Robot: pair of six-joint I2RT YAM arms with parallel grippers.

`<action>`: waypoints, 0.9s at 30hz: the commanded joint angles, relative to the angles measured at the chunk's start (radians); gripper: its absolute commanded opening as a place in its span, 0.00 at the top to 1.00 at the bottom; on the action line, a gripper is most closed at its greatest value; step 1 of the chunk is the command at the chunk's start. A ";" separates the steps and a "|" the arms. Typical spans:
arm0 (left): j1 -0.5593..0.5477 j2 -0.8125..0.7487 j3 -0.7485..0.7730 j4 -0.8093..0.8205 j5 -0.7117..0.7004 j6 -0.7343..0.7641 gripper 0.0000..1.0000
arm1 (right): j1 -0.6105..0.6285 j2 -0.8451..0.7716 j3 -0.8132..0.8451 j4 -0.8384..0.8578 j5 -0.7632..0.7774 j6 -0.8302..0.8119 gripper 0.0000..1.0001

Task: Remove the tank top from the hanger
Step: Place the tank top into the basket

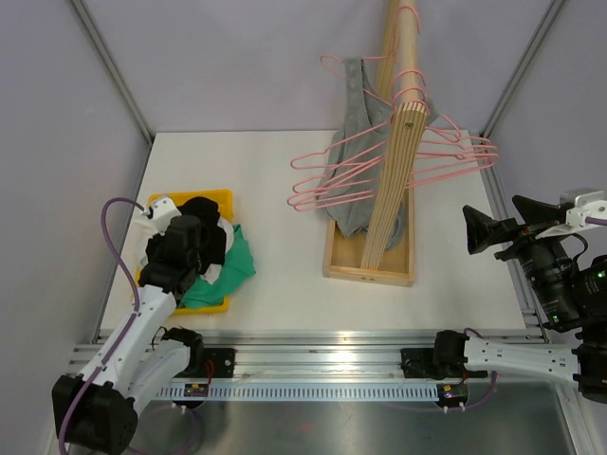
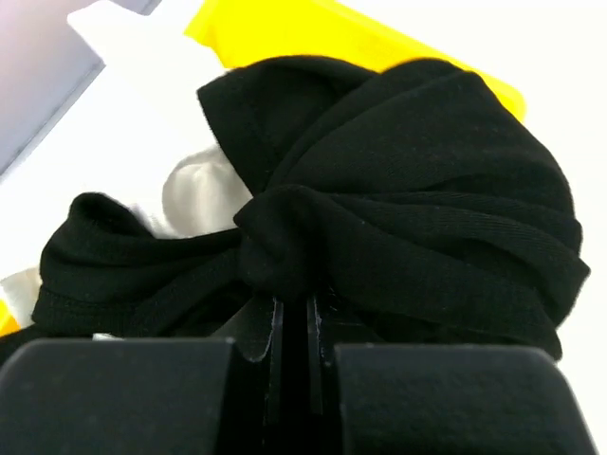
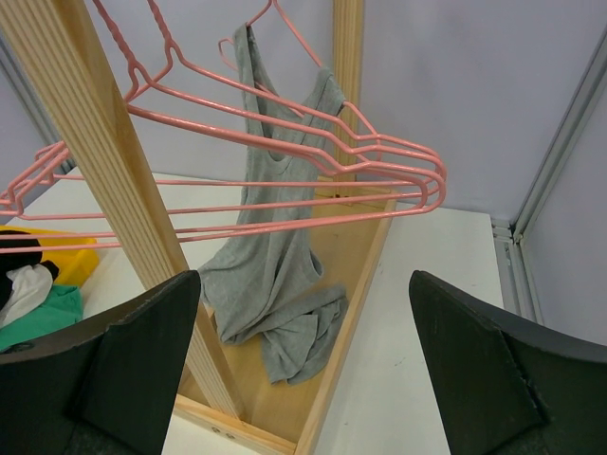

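Note:
A grey tank top [image 3: 270, 265] hangs from a pink wire hanger [image 3: 379, 142] on the wooden rack, and its lower part lies bunched in the rack's base tray. From above, the tank top [image 1: 347, 210] shows behind the rack's sloping post. My right gripper [image 3: 303, 275] stands wide open to the right of the rack [image 1: 471, 230], facing it from a distance with nothing between its fingers. Over the yellow bin [image 1: 220, 196], my left gripper [image 2: 294, 308] is shut on a black garment [image 2: 408, 171], whose fabric bunches at the fingertips.
Several empty pink hangers [image 1: 446, 152] stick out from the wooden post [image 1: 394, 161], which stands in a wooden tray [image 1: 370, 270]. The bin also holds a green cloth [image 1: 237, 265] and a white one [image 2: 194, 194]. Grey walls and metal rails enclose the table.

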 commanded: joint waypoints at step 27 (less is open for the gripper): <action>0.162 -0.197 0.044 0.023 -0.027 -0.076 0.01 | 0.007 0.030 -0.013 0.062 0.009 -0.030 0.00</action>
